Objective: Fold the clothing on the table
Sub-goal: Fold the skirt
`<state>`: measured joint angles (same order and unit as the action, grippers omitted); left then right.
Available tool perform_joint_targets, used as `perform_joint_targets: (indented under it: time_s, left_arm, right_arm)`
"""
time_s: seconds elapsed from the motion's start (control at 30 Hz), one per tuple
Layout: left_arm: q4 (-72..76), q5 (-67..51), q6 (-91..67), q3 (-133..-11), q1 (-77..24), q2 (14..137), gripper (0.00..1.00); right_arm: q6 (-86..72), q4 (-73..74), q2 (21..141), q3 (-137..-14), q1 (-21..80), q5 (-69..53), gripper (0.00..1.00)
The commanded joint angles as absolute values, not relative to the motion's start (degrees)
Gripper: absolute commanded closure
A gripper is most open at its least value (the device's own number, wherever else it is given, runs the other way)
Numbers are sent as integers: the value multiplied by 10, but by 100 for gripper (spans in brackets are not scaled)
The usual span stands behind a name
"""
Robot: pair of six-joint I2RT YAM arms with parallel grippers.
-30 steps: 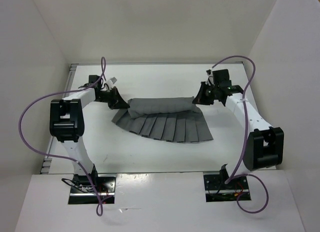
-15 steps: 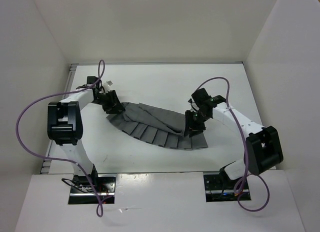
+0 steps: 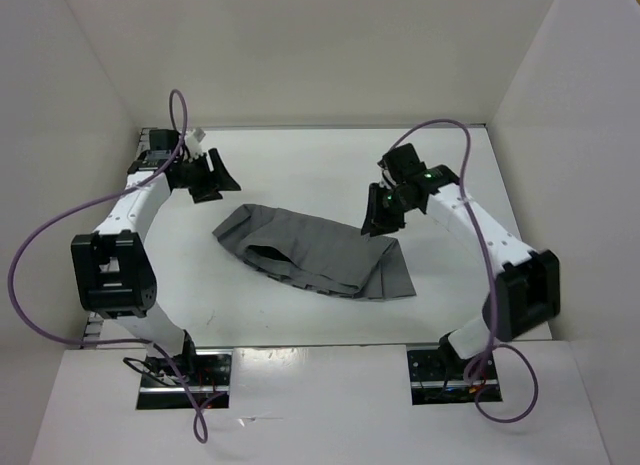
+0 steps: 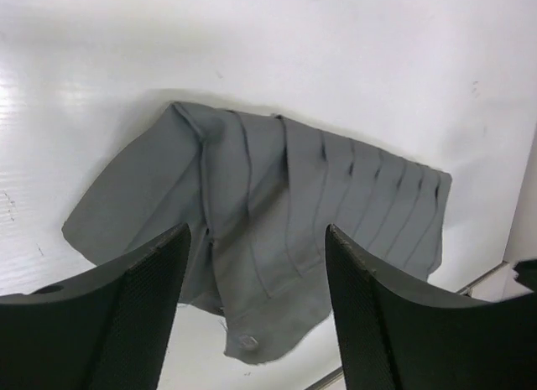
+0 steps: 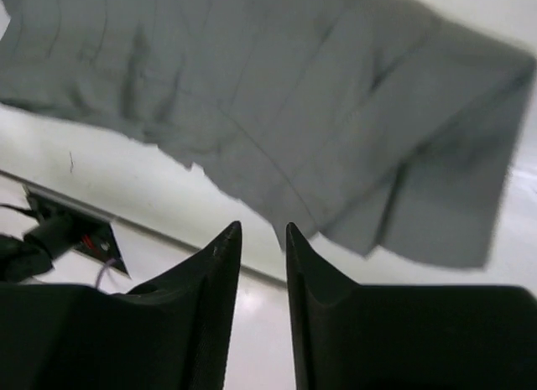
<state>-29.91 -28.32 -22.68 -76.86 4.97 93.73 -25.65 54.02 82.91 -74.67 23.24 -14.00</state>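
Clothing [image 3: 318, 253]: grey pleated garment, lying flat on the white surface [image 3: 300, 170], about the middle and a little toward the near side. It is doubled over on itself. A smooth top layer covers most of it, and the pleat ends show in a row along the near edge. A loose pocket of cloth gapes left of centre in the bundle. The right end is squared off; the left end narrows to a rounded corner.

Left hand [image 3: 212, 175]: over the far left part of the surface, well apart from the clothing, holding nothing. Its wrist view shows the jaws spread wide, with the cloth lying on the surface and showing through the gap. From that angle the pleats run as parallel lines across the garment. A small round fastener [image 4: 249, 342] sits on a flap at the edge of the cloth nearest the camera.

Right hand [image 3: 381, 211]: by the far right corner of the clothing, close to it. The overhead view does not settle whether it touches. Its wrist view is blurred, but the jaws stand close together with a narrow gap between them and nothing in that gap. The cloth appears beyond the tips, not pinched.

White walls [image 3: 300, 55] enclose the surface on three sides.
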Motion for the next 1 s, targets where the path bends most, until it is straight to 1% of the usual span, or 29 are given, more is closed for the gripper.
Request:
perform_joint_targets:
  time_s: [0.0,0.07,0.2,0.43,0.53,0.63,0.7,0.83,0.9,0.97]
  left_arm:
    - [-295,-277,-235,-746,53,976,29]
    - [-289,-277,-235,-746,53,992,29]
    - [-278,-294,-241,-746,53,1007,31]
    - [-291,-288,-229,-741,53,1007,31]
    - [-284,-283,-229,-716,53,1014,31]
    - [-267,-304,-235,-708,53,1039,31]
    - [-242,-341,-255,-701,53,1049,31]
    - [-223,-370,-271,-713,40,1082,31]
    - [-218,-381,-277,-732,40,1094,32]
    - [-218,-386,-284,-737,34,1103,34]
  right_arm:
    - [-288,421,926,-755,230,-171,68]
    - [-301,386,967,-760,230,-179,68]
    - [-301,377,1007,-746,236,-174,71]
    - [-282,417,1008,-653,258,-190,71]
    - [-277,426,1008,-616,258,-171,71]
    - [-282,437,991,-626,258,-155,72]
    - [-282,444,970,-666,264,-161,72]
    - [-300,455,958,-736,265,-166,72]
    - [-300,455,953,-751,271,-180,72]
    - [-310,455,948,-741,271,-180,72]
